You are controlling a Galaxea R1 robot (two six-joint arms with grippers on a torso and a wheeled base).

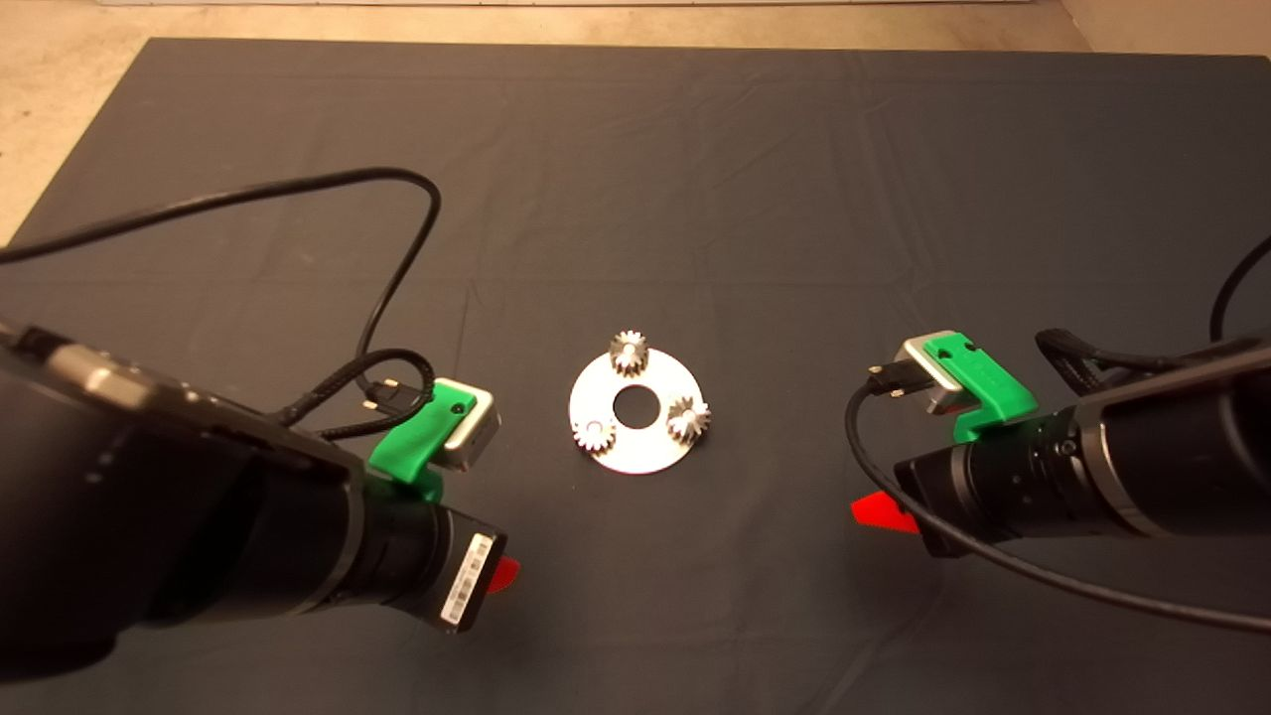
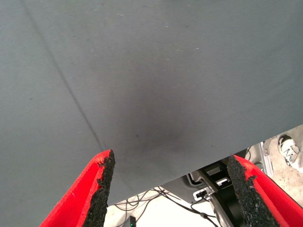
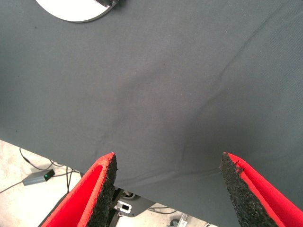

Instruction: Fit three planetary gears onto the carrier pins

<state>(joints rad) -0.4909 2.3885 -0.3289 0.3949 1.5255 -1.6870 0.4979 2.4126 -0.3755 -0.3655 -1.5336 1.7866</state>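
Head view: planetary gears (image 1: 629, 352) seated on carrier pins (image 1: 594, 430); left gripper (image 2: 173, 189) and right gripper (image 3: 168, 187) parted, empty, flanking plate (image 1: 645, 447).

Even, moderately bright overhead light is seen. Glare is thrown off the round plate (image 1: 635, 417) between the two grippers. A soft shadow is cast on the mat (image 2: 151, 85) under the left gripper (image 2: 173, 194). Near arm housings are rendered blurred.
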